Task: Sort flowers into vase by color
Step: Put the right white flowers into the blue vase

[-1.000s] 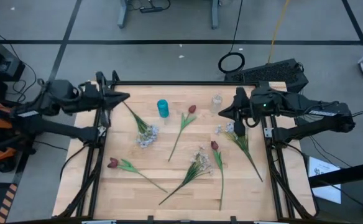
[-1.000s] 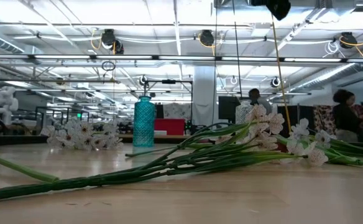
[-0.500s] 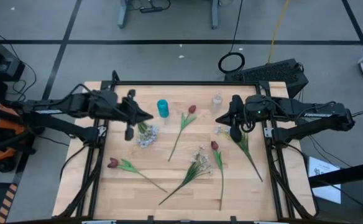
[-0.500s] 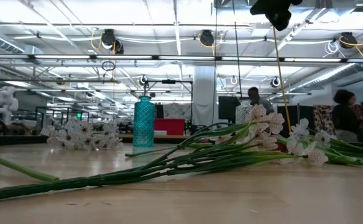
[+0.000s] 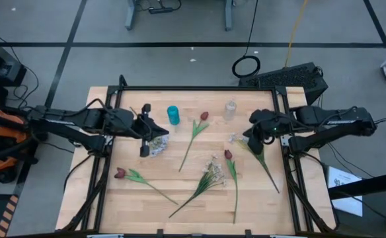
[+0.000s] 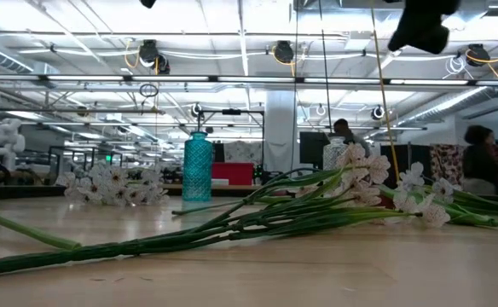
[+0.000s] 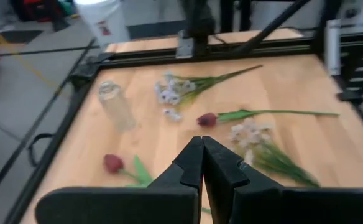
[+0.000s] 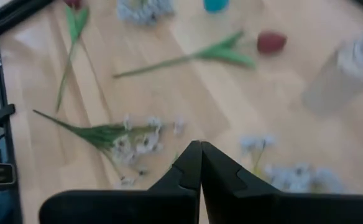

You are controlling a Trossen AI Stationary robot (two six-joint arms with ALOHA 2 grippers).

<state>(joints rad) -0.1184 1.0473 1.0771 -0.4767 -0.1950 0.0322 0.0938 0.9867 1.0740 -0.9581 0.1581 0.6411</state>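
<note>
Flowers lie flat on the wooden table (image 5: 180, 198): white sprays at the left (image 5: 156, 144), centre (image 5: 213, 173) and right (image 5: 238, 137), and red tulips (image 5: 204, 116), (image 5: 228, 155), (image 5: 119, 173). A teal vase (image 5: 173, 115) and a clear vase (image 5: 231, 108) stand upright near the far edge. My left gripper (image 5: 161, 130) is shut and hovers high above the left white spray. My right gripper (image 5: 246, 135) is shut and tipped downward above the right spray's blossoms. Both wrist views show shut, empty fingers (image 7: 202, 146), (image 8: 200, 149).
A black frame rail (image 5: 193, 88) runs along the table's far edge and sides. Bare wood lies near the front left corner (image 5: 107, 205). In the low view, long green stems (image 6: 232, 226) lie across the foreground, and people stand in the room beyond.
My left gripper has swung from the far left corner toward the table's right and near edge, and has come down over the left white spray. My right gripper has rolled, tipped further downward and sunk a little toward the right spray. Both stay shut. No flower has moved.
</note>
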